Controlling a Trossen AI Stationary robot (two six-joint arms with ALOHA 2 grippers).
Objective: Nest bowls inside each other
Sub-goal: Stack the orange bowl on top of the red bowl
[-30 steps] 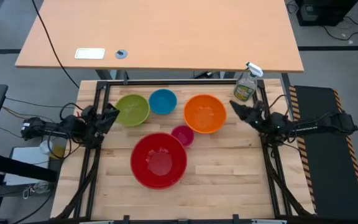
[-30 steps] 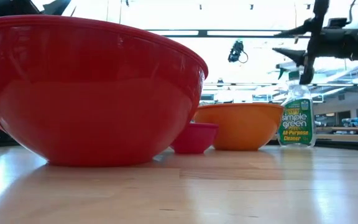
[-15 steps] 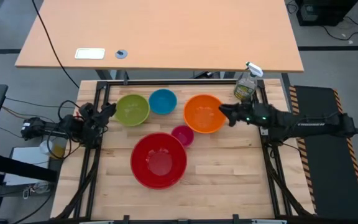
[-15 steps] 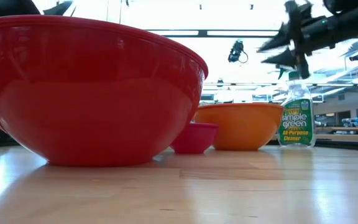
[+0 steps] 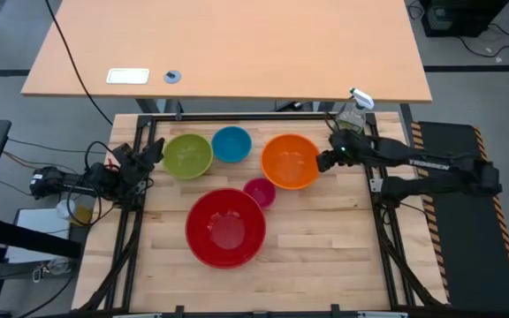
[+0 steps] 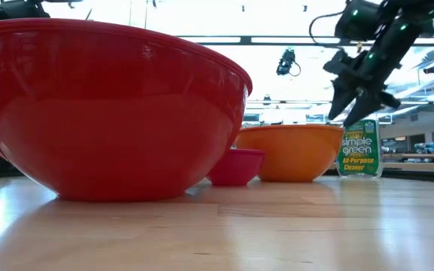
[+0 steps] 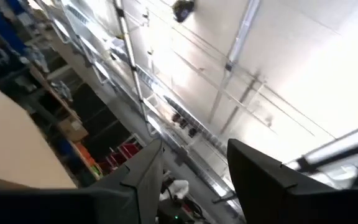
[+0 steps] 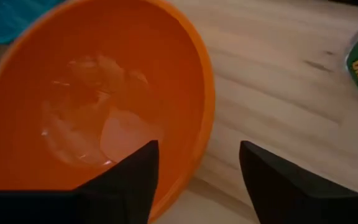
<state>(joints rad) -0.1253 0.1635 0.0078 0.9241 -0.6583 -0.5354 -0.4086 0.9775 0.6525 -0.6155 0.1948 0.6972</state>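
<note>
Step in hand: right gripper [image 5: 323,162], jaws wide and empty, straddles the orange bowl [image 5: 288,161] rim. Next move likely requires closing on it, then lifting toward the red bowl [image 5: 225,227].

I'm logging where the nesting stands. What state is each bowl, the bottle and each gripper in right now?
red bowl: upright, empty, alone
orange bowl: upright, empty, not gripped
lime green bowl: upright, empty
blue bowl: upright, empty
pink bowl: upright, empty, not nested
spray bottle: standing upright
right gripper: fingers open, above the orange bowl's rim
left gripper: fingers apart, empty, beside the lime green bowl
</note>
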